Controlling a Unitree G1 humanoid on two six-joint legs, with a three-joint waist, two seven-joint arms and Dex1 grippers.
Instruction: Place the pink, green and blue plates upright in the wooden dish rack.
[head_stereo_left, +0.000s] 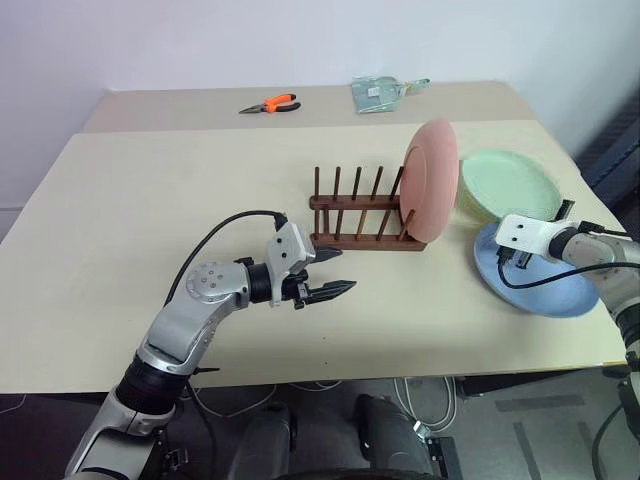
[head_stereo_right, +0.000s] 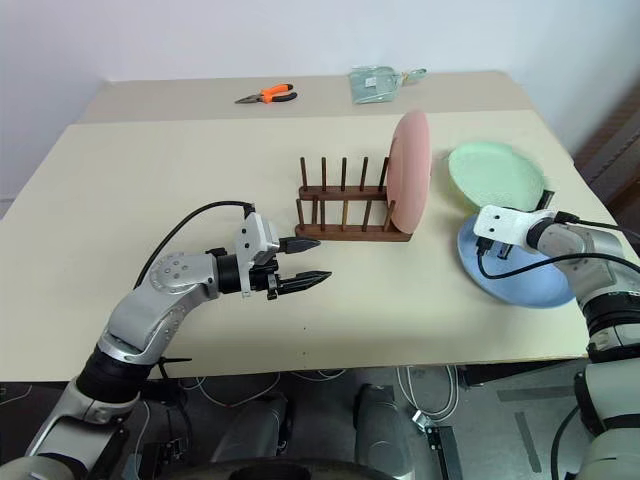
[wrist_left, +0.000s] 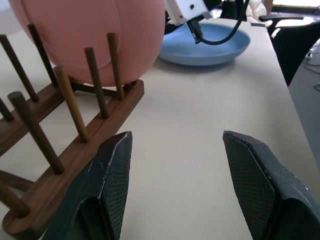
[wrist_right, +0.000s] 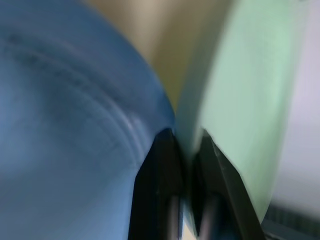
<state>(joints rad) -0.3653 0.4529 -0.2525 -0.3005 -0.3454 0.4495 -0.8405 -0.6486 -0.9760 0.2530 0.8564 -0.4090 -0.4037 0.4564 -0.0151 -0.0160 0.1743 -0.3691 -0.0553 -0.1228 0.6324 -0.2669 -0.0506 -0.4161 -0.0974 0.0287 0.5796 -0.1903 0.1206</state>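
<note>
Pink plate (head_stereo_left: 432, 180) stands upright in the last slot at the robot's-right end of the wooden dish rack (head_stereo_left: 352, 215), its lower edge seated between the pegs; the slots toward the rack's other end hold nothing. Green plate (head_stereo_left: 508, 182) lies flat near the table's (head_stereo_left: 130, 260) right edge, just behind the blue plate (head_stereo_left: 545, 285), whose near rim reaches close to the front-right corner of the table. The two flat plates sit rim to rim; whether they overlap cannot be told.

Left gripper (head_stereo_left: 335, 272) hovers over bare tabletop just in front of the rack's near-left corner, fingers (wrist_left: 112, 175) spread apart with nothing between them. Open table extends to its left and toward the front edge.

Right gripper (wrist_right: 186, 150) is down over the blue plate's far part, its fingers drawn nearly together about the pale green rim at the point where the two plates meet.

Orange-handled pliers (head_stereo_left: 272, 103) and a clear packet (head_stereo_left: 378, 92) lie on the rear table section, well apart from the rack.
</note>
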